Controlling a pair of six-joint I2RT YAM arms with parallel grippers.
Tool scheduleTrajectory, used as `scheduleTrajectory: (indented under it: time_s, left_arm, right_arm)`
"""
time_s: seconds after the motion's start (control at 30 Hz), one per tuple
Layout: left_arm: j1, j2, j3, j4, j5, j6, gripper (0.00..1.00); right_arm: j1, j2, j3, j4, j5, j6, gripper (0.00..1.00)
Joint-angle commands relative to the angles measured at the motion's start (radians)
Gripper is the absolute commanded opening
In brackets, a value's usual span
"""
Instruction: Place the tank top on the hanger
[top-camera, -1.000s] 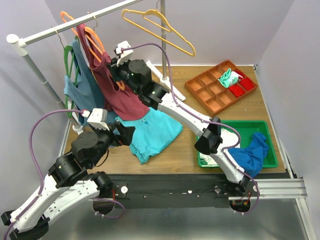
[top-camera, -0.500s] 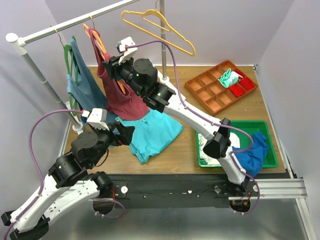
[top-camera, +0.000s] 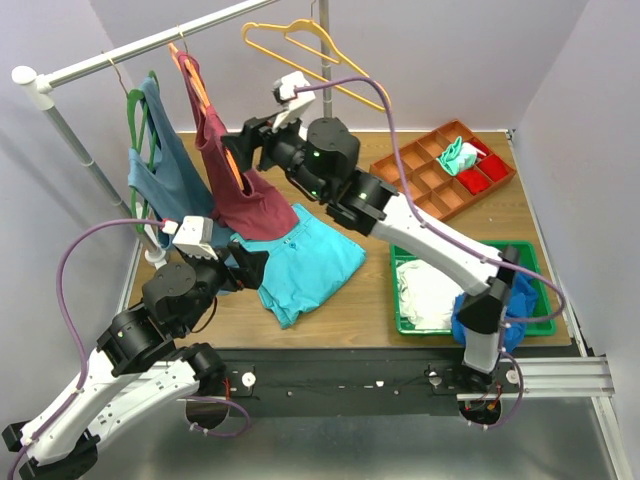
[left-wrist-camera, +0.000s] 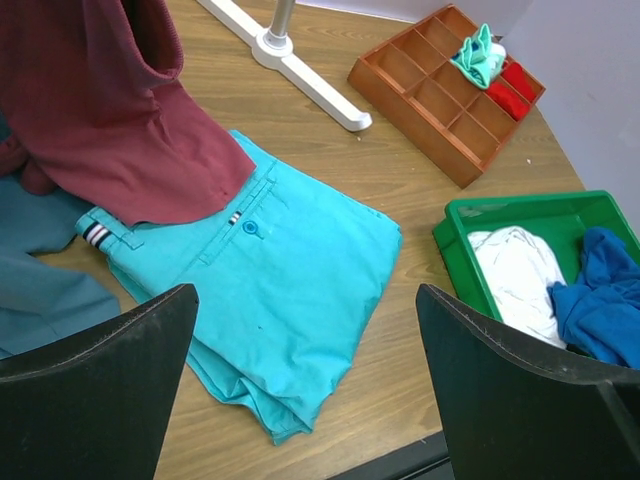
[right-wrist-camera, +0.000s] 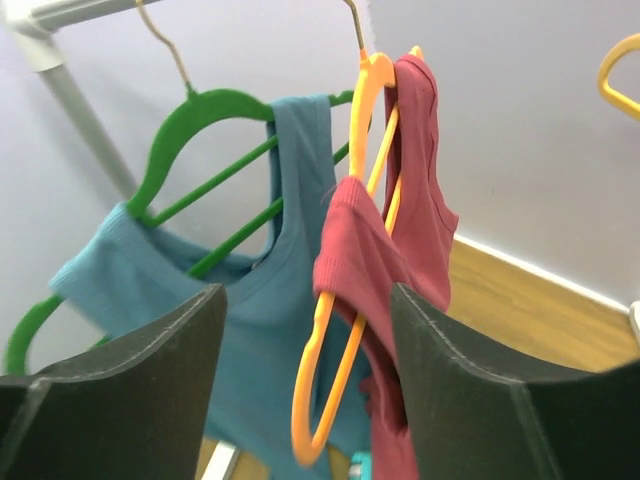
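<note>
From above, the tank top (top-camera: 238, 195) hangs from the orange hanger (top-camera: 196, 84), hooked on the rail (top-camera: 150, 43) over the bench's far-left corner. This keeps it draped beside the blue-grey top (top-camera: 165, 165) on its green hanger (top-camera: 135, 112), with a bare yellow hanger (top-camera: 320, 60) further along. The right gripper (top-camera: 252, 140) has just let go and is backing away from the maroon cloth. The left gripper (top-camera: 250, 266) waits over the left part of the bench, out of the way. Its own view shows the fingers spread wide with nothing between them. They hover above the turquoise garment (left-wrist-camera: 290, 290), and the maroon hem lies over that garment's far-left part. The right wrist view shows its fingers likewise apart and empty. One strap sits up by the hook while the other is looped lower on the tilted hanger arm, so the job looks almost done but a little lopsided. The bench (top-camera: 370, 300) is wood-grained, with a green tray (top-camera: 538, 262) near the right edge and a compartment box (top-camera: 420, 190) toward the far-right corner. Plain lilac walls (top-camera: 450, 50) close the space.
</note>
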Motion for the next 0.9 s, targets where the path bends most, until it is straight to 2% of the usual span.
scheduleTrajectory:
  time_s: [0.0,0.1,0.4,0.57,0.87]
  left_arm:
    - [0.005,0.018,0.045,0.050,0.012,0.012,0.99]
    - [0.004,0.052,0.094,0.073,0.032,0.027,0.99]
    - [0.004,0.200,0.255,0.110,0.106,0.084,0.99]
    - [0.001,0.259,0.228,0.144,0.206,0.076,0.99]
    - [-0.051,0.280,0.099,0.210,0.223,0.014,0.99]
  right_arm:
    - [0.010,-0.165,-0.166,-0.033,-0.012,0.075,0.78]
    - [0.010,-0.294,-0.333,-0.002,0.004,0.104,0.83]
    - [0.010,-0.633,-0.785,-0.017,0.116,0.212,0.88]
    - [0.010,-0.779,-1.002,-0.022,0.156,0.286,0.88]
    - [0.010,-0.971,-1.269,-0.163,0.305,0.478,0.88]
